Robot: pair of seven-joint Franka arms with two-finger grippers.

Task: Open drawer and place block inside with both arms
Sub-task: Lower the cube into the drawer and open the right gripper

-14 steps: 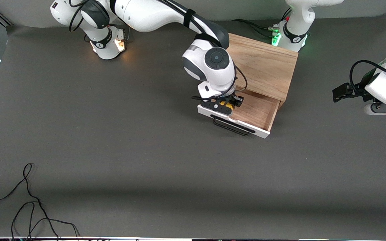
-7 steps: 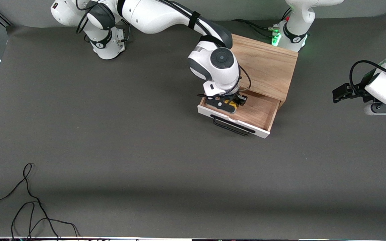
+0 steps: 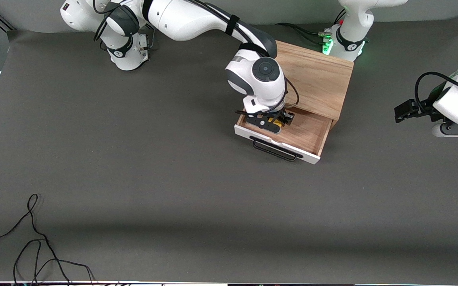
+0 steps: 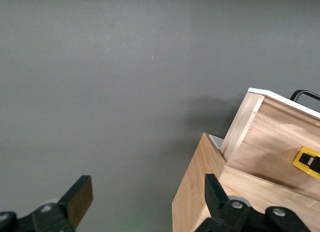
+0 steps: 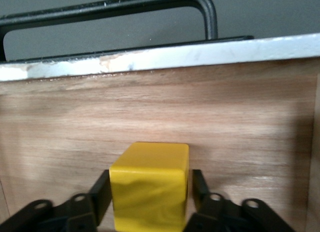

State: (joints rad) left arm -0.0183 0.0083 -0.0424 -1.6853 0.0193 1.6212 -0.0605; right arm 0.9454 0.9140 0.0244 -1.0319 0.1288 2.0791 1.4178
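Note:
The wooden box (image 3: 312, 79) stands near the robots' bases with its drawer (image 3: 306, 133) pulled open, white front and black handle (image 3: 274, 151) toward the front camera. My right gripper (image 3: 272, 124) is down inside the drawer and opening around the yellow block (image 3: 275, 123). In the right wrist view the block (image 5: 150, 187) sits between the fingers (image 5: 100, 192), close to the drawer's wooden floor (image 5: 160, 106). My left gripper (image 3: 456, 129) waits open and empty at the left arm's end of the table. The left wrist view shows its gripper (image 4: 149, 202), the drawer (image 4: 272, 142) and the block (image 4: 302, 161).
Loose black cables (image 3: 34, 238) lie at the table corner nearest the front camera, at the right arm's end. The right arm's base (image 3: 127, 51) and the left arm's base (image 3: 346, 43) stand along the table's back edge.
My right gripper has moved with the block from over the drawer's front edge to farther inside the drawer and a little lower. The left arm has not moved.

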